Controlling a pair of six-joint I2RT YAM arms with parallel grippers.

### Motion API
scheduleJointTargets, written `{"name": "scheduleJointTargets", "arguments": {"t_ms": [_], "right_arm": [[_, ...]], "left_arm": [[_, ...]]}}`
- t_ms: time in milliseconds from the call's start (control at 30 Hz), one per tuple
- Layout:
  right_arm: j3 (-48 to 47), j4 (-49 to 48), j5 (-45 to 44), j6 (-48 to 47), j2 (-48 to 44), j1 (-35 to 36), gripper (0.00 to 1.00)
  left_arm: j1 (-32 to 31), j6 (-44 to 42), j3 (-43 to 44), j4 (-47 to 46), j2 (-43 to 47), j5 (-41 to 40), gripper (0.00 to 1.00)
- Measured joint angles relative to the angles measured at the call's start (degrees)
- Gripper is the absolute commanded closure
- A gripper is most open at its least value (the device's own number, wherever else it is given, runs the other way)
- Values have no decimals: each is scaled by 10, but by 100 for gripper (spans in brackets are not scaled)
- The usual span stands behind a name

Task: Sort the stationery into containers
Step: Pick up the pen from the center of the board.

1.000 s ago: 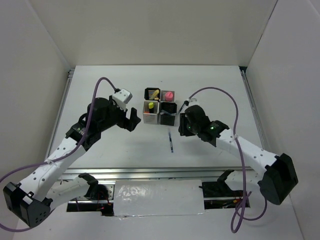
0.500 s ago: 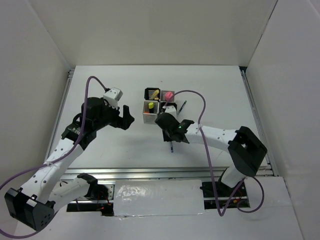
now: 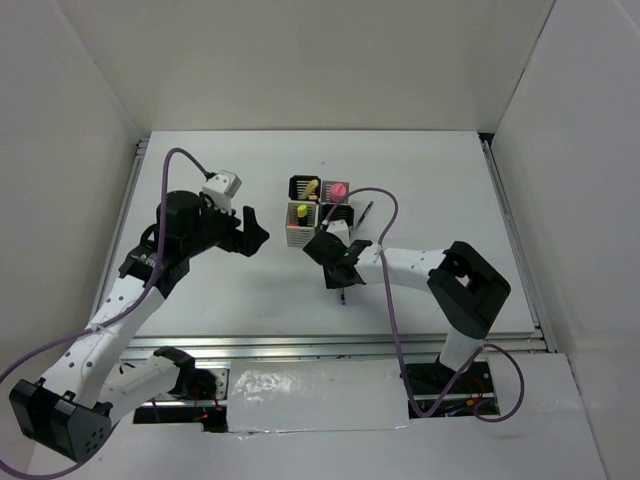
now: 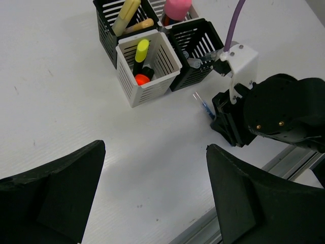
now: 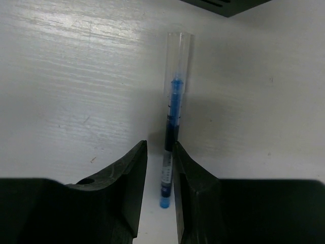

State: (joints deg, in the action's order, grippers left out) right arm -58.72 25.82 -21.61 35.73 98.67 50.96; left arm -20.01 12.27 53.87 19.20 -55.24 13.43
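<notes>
Right gripper (image 5: pixel 160 147) is down on the desk (image 5: pixel 61 76) just on the near side of the cups (image 3: pixel 298 237). Its fingers are pinched narrow either side of the blue pen (image 5: pixel 172 112) lying flat there (can't tell if they actually touch it, and from above the arm hides most of it). Left gripper (image 4: pixel 155 162) hangs wide apart left of the cups, holding nothing.

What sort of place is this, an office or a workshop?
Probably a robot test cell in a lab: a white table boxed in by plain white walls, two cabled robot arms bolted at its edge, and cups of highlighters and a pen as props.
</notes>
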Motion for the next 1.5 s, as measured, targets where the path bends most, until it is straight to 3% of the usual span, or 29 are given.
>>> {"name": "scheduleJointTargets", "arguments": {"t_ms": [433,533,567,600,800,933,1100,1300,1500], "right_arm": [[9,-9,25,4,10,-21,75],[5,-12,35,4,14,-29,85],[5,-12,39,4,14,-31,98],[6,-13,42,3,13,-33,100],[73,-36,67,-17,-51,-37,100],[139,-38,105,-59,-177,-37,100],[153,-42,154,-129,-315,-37,100],[156,-53,192,-234,-340,-37,100],[101,-52,204,-275,-327,-37,100]], "left_arm": [[16,15,9,-7,12,19,7],[20,16,11,-5,12,19,6],[21,16,14,-4,12,19,7],[22,16,17,-3,12,20,6],[30,17,22,-7,21,42,5],[40,30,17,-19,41,101,5],[44,96,-32,-71,76,178,10],[3,158,-62,-99,41,205,9],[0,182,-45,-115,-37,202,14]]}}
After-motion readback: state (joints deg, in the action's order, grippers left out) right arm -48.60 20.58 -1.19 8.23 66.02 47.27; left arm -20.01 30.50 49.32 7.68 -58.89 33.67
